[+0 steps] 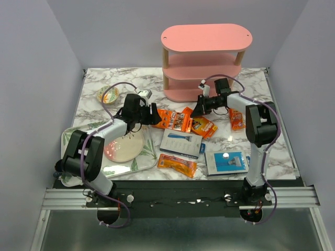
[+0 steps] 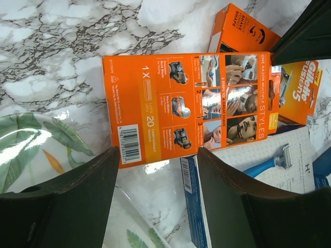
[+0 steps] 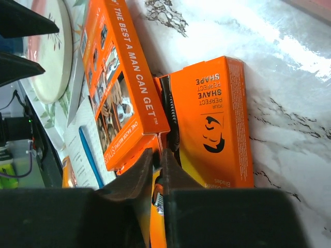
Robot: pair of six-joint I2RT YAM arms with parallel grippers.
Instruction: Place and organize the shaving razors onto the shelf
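Note:
The pink three-tier shelf [image 1: 207, 37] stands at the back of the marble table. Orange razor packs lie at mid-table [image 1: 172, 119], to the right [image 1: 236, 119] and at the front [image 1: 177, 164]. Two blue-and-grey cards lie in front [image 1: 180, 142] [image 1: 226, 162]. My left gripper [image 1: 155, 115] [image 2: 158, 155] is open and empty, just above the near edge of an orange pack [image 2: 186, 103]. My right gripper [image 1: 196, 111] [image 3: 161, 155] is shut on the edge of the same orange pack [image 3: 212, 119] [image 1: 204, 126], with a further pack [image 3: 119, 82] lying beside it.
A floral tray [image 1: 78, 135] [image 2: 31, 144] holds a pink round plate [image 1: 123, 147] [image 3: 49, 51] at the front left. A small round container [image 1: 107, 94] sits at the back left. A blue card [image 2: 258, 170] lies under my left gripper's right finger.

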